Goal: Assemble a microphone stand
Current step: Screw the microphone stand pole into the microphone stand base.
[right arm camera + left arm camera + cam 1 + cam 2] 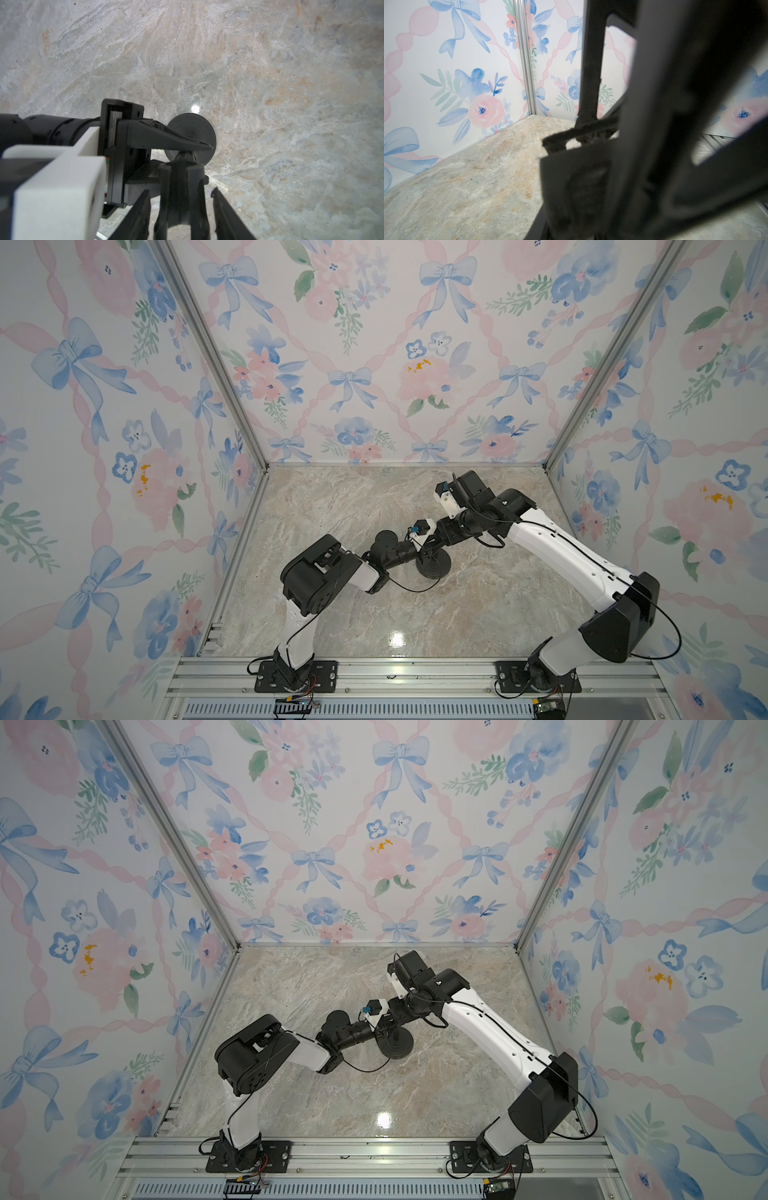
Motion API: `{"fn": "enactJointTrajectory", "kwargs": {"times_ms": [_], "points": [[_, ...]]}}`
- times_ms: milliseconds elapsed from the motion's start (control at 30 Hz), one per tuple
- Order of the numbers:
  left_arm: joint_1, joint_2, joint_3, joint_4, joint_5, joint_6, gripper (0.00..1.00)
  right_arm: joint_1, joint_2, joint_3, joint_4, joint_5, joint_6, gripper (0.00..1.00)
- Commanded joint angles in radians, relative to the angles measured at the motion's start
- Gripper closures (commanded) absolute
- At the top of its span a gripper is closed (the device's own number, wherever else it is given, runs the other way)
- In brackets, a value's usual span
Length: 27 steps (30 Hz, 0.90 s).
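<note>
One matte-black microphone stand (435,567) stands mid-tabletop on the marble-patterned table (332,510). It has one round flat disc base (193,127), one thin rod (184,156) rising from it, and one clip-like head (178,207). Two grippers meet there: the left gripper (205,162) clamps the rod, and the right gripper (180,191) is spread, its fingers flanking the head without touching.

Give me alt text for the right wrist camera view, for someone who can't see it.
Looking down a black stand's rod to its disc base on a marble table. The left pincer grips the rod from the side; the right pincer is open, fingers flanking the clip head.
</note>
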Motion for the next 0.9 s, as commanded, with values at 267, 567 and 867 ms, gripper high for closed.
{"fn": "enactJointTrajectory", "kwargs": {"times_ms": [267,567,867], "points": [[-0.004,-0.008,-0.024,0.006,0.029,0.029,1.00,-0.075,-0.147,0.029,-0.116,-0.282,-1.196,0.11],[-0.004,-0.003,-0.023,0.005,0.066,0.038,0.99,-0.117,0.162,0.283,-0.362,-0.357,-1.447,0.10],[-0.001,-0.001,-0.020,0.005,0.066,0.028,0.96,-0.116,0.280,0.350,-0.383,-0.332,-1.364,0.28]]}}
